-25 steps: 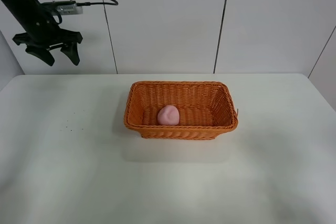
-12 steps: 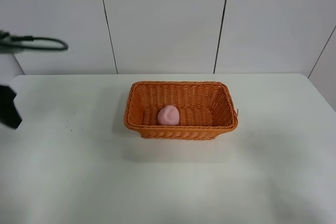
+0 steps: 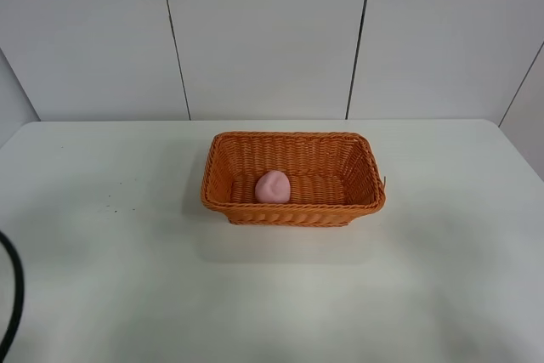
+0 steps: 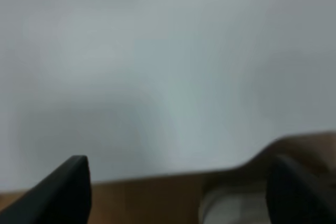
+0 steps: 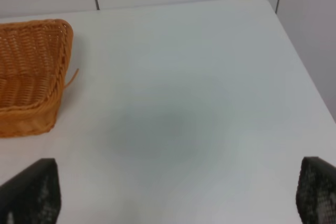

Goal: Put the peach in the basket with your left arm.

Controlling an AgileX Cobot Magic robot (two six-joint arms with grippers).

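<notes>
A pale pink peach (image 3: 273, 186) lies inside an orange wicker basket (image 3: 292, 212) at the centre of the overhead frame, resting on the basket floor toward its left half, close to the near wall. The basket stands on a white table (image 3: 127, 295), with grey wall panels (image 3: 263, 31) filling the upper part of the frame. Only a curved black cable (image 3: 12, 295) shows at the lower left edge of the overhead view; neither arm appears there. In the left wrist view, which is blurred, the left gripper (image 4: 178, 195) has its two dark fingertips (image 4: 63, 192) set wide apart at the lower corners of the frame, with nothing between them but the white tabletop and, below it, a brown strip beyond the table edge. In the right wrist view the right gripper (image 5: 178, 195) likewise has its fingertips (image 5: 32, 192) spread to the lower corners, released and empty, above bare table; the right end of the basket (image 5: 29, 85) sits in the upper left of that frame, well apart from the fingertips.
</notes>
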